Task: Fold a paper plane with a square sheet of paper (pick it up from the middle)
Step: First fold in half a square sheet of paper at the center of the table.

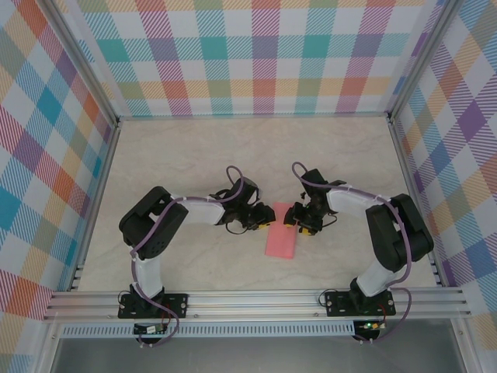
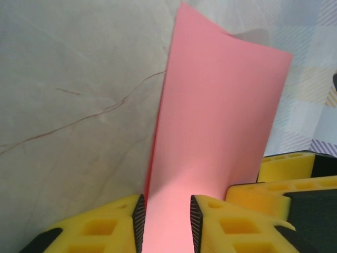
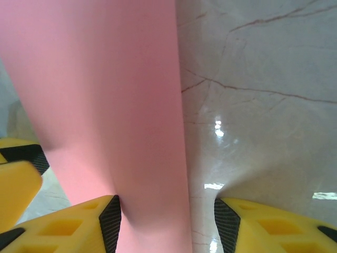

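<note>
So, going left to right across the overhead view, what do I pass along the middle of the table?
left arm → left gripper → paper → right gripper → right arm

Count recorded: one square sheet of paper (image 1: 281, 237); two arms; two grippers, namely left gripper (image 1: 261, 222) and right gripper (image 1: 300, 217); one table (image 1: 186, 155).
</note>
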Controlling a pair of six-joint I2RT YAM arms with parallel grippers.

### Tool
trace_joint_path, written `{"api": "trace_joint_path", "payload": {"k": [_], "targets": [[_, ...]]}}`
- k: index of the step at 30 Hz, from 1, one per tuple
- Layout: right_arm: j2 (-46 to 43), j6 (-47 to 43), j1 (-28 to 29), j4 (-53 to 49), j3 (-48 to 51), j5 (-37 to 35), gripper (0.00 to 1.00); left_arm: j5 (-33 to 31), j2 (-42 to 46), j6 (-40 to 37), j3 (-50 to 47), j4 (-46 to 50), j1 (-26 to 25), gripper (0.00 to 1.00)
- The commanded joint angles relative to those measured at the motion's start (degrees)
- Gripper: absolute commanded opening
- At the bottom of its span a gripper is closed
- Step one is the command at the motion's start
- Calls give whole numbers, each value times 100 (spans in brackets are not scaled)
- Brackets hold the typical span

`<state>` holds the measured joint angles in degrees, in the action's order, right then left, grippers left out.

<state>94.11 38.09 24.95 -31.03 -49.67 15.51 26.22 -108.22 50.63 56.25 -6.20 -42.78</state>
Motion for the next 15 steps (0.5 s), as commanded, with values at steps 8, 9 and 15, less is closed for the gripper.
{"api": "trace_joint_path", "payload": {"k": [8,9,15], "targets": [[650,-57,10,203,168,-273,51,-496,718,-190,116,750,122,44],[681,-40,10,180,168,-285,51,-546,756,-181,117,792,132,45],[835,36,10,71,135,-409,51,-682,783,-169,115,868,140,46]]}}
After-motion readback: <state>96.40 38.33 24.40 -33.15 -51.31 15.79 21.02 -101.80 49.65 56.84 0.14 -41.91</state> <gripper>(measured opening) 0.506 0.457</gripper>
